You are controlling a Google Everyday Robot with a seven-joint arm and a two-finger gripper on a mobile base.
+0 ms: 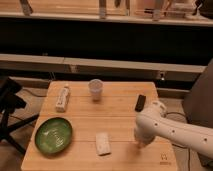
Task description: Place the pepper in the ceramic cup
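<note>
My gripper is down at the table's front right, jaws closed tight; I can't make out the pepper there. Cup stands upright back centre, well apart.

Dim warm light; gripper shadowed, low over table.
</note>
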